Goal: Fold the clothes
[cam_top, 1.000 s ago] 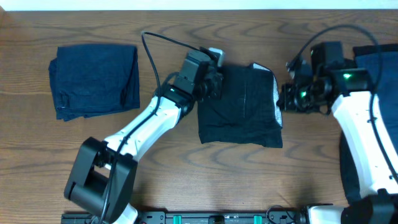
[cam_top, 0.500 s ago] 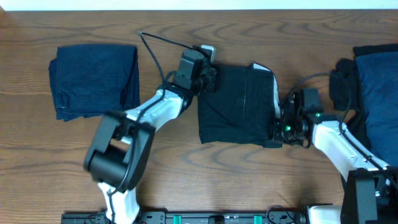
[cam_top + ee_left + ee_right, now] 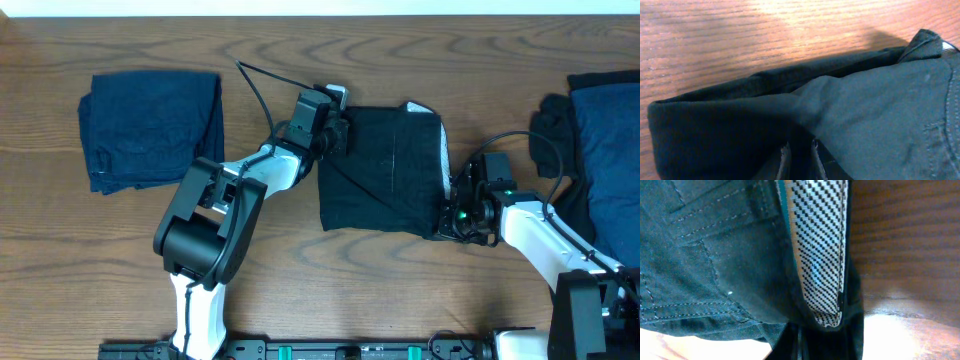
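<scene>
The black shorts [image 3: 385, 170] are lying pretty much dead centre on the table [image 3: 300, 290], folded into a roughly square slab with the edges mostly lined up. The pale waistband strip [image 3: 446, 165] runs down the shorts' right side. Up close in my right wrist cam it's a black-and-white woven pattern, with dark stitched seams on the cloth beside it.

My left gripper [image 3: 340, 135] is at the upper left corner of the shorts, just above the cloth. In the left wrist view a thick fold of black fabric lies right beneath my fingers [image 3: 784, 161], and the folded edge runs out across the wood beyond them. The jaws are nearly together, with nothing between them.

My right gripper [image 3: 447, 215] is down low at the lower right corner, right at the bottom end of the waistband strip. It's pinched closed there, and the strip and the black edge under it both run down into the fingertips, but it's only touching the shorts, not gripping them.

Further out, there's a folded navy garment [image 3: 150, 128] well off to the left, lying flat on its own. On the far right edge there's a navy pile [image 3: 605, 150] with some black cloth [image 3: 548, 140] along its near side, clear of the shorts.
</scene>
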{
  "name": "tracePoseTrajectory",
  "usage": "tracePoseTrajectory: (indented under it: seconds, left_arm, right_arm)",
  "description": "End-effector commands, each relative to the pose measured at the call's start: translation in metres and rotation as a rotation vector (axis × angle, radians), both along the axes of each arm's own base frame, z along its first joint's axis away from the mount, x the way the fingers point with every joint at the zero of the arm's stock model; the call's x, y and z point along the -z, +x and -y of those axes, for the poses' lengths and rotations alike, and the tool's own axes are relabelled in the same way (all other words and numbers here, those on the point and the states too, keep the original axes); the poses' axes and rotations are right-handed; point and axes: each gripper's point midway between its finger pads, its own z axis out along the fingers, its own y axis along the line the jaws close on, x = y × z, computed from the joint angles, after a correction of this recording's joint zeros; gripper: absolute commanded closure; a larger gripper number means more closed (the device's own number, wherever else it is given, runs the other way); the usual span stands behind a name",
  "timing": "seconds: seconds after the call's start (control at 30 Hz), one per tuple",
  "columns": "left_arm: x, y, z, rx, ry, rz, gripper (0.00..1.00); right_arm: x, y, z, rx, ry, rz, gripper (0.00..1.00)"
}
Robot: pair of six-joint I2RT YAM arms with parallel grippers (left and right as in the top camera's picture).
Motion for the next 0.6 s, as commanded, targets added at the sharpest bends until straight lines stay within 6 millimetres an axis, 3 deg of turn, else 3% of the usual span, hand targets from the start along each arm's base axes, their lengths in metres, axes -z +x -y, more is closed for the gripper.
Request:
tracePoseTrajectory:
  seconds: [0.0, 0.1, 0.17, 0.23, 0.37, 0.5, 0.57]
  left_arm:
    - [-0.075, 0.011, 0.007, 0.014, -0.084, 0.109, 0.83]
    - [-0.116, -0.003, 0.002, 0.020, -0.098, 0.121, 0.83]
    - [-0.129, -0.016, -0.004, 0.020, -0.087, 0.095, 0.83]
    - [-0.135, -0.034, -0.012, 0.016, -0.064, 0.040, 0.83]
    - [-0.128, -0.070, -0.026, 0.020, -0.003, -0.094, 0.83]
    - [-0.103, -0.100, -0.029, 0.012, 0.047, -0.254, 0.83]
    - [-0.093, -0.112, -0.026, 0.018, 0.068, -0.309, 0.83]
  right_arm:
    - [0.005, -0.004, 0.008, 0.019, -0.039, -0.013, 0.84]
    - [0.003, -0.003, 0.005, 0.016, -0.021, -0.011, 0.83]
    - [-0.002, 0.000, 0.002, 0.009, -0.004, -0.001, 0.80]
    - [-0.016, 0.006, -0.003, -0.018, 0.024, 0.019, 0.70]
    - [-0.063, 0.022, -0.008, -0.042, 0.065, 0.072, 0.63]
    - [-0.119, 0.042, 0.001, -0.035, 0.047, 0.183, 0.56]
    - [-0.142, 0.052, 0.014, -0.007, -0.002, 0.252, 0.37]
